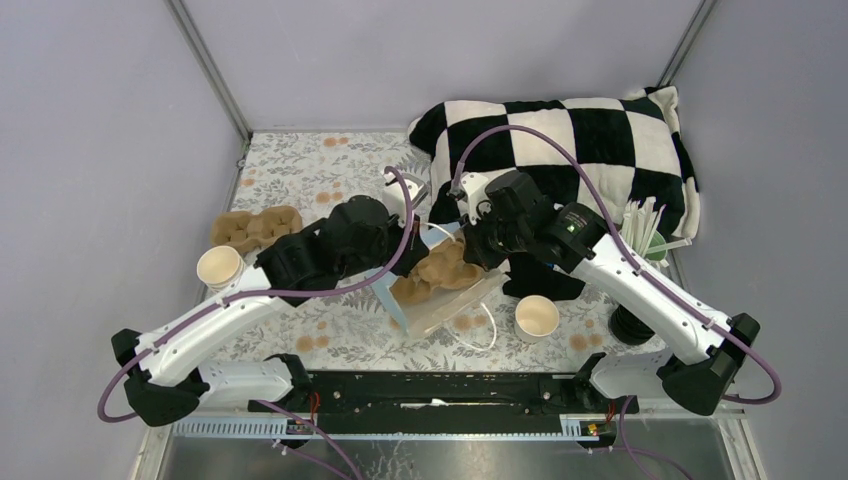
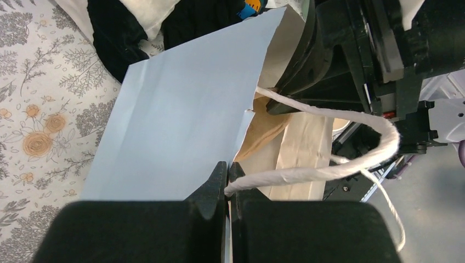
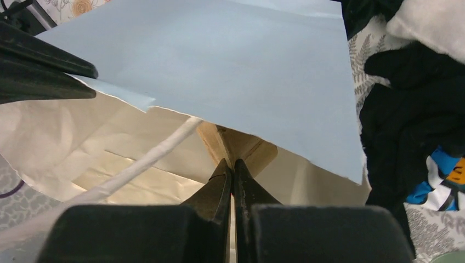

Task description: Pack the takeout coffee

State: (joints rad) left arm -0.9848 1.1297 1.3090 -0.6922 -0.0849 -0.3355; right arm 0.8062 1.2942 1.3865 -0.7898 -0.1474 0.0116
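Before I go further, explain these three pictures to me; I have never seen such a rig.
These are two robot arms bolted to a table's near edge, each ending in a two-finger gripper. The wide picture looks down from above and behind them; the other two come from a camera on each wrist, so the black fingers at the bottom are that arm's own. The left gripper is pinched shut on the rim of a blue paper bag, where its white string handle comes out. The right gripper is shut next to a brown cardboard cup carrier, partly inside the bag's mouth. On the flowered table lie a second carrier, a lidless cream cup near the right arm, a stack of similar cups on the left, a checkered pillow and white straws.
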